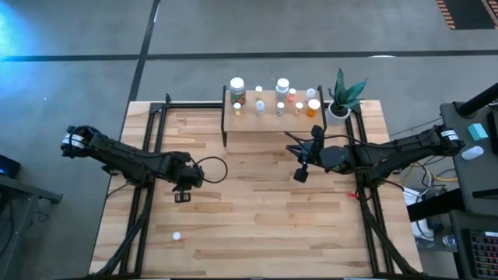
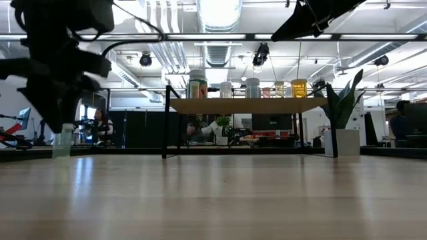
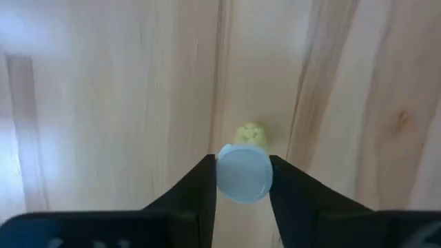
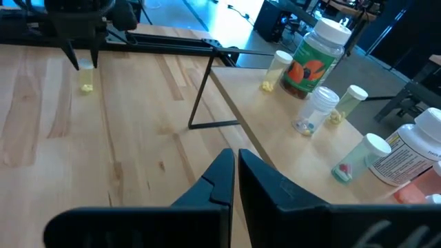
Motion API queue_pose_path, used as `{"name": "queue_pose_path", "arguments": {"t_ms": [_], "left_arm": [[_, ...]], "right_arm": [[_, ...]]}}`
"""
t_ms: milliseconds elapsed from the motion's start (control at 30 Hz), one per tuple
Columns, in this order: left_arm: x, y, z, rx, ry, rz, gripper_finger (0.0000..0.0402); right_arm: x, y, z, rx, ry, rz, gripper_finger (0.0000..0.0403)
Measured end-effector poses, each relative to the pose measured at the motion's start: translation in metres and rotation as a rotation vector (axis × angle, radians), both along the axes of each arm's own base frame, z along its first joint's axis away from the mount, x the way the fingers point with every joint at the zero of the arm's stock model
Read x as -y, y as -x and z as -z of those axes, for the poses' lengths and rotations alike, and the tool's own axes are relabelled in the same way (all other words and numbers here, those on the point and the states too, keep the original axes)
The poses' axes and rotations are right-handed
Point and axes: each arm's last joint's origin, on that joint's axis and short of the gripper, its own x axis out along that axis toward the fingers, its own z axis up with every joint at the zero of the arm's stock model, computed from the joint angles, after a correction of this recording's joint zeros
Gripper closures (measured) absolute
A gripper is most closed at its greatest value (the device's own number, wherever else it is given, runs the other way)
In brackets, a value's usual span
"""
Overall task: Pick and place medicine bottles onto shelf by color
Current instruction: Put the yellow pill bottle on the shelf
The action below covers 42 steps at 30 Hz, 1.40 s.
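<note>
The left tool (image 3: 242, 180) is clamped on a white-capped vial (image 3: 244, 172) with yellow contents just above the desk (image 1: 257, 218), so this is the lift after the pick, and next comes the carry to the shelf (image 1: 268, 120), near the shut right tool (image 1: 302, 174).

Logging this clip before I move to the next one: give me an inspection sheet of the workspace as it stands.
Surface: light wood-plank tabletop, mostly bare.
Job's things: small light-wood shelf on black legs holds about a dozen white-capped medicine bottles; one small clear vial with yellow contents is held off the table by the left gripper.
Clutter: white pot with green plant beside the shelf; small white object near the front left.
Grippers: left gripper closed on the vial's cap; right gripper shut, empty, in front of the shelf.
Cables: black loop by the left arm.
Surroundings: grey floor; people at desks beyond the table.
</note>
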Motion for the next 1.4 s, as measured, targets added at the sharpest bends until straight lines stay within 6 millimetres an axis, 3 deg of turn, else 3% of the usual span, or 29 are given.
{"name": "queue_pose_path", "arguments": {"t_ms": [133,333,533,733,1033,1400], "left_arm": [[0.002,-0.009,-0.016,0.059,0.010,0.008,0.0308],[0.005,-0.033,-0.068,0.192,0.004,0.062,0.0303],[-0.002,-0.071,-0.122,0.310,-0.051,0.124,0.0305],[-0.027,-0.117,-0.154,0.291,-0.154,0.198,0.0306],[-0.086,-0.166,-0.169,0.274,-0.267,0.202,0.0306],[-0.139,-0.189,-0.152,0.276,-0.304,0.104,0.0307]], "right_arm": [[0.000,0.000,0.000,0.000,0.000,0.000,0.0390],[0.000,0.000,0.000,0.000,-0.001,0.000,0.0390],[0.000,0.000,0.000,0.000,-0.002,0.000,0.0390],[0.000,0.000,0.000,-0.001,-0.003,-0.003,0.0390],[0.000,0.000,0.001,-0.020,0.007,-0.011,0.0390],[0.000,0.001,0.003,-0.039,0.016,-0.013,0.0390]]}}
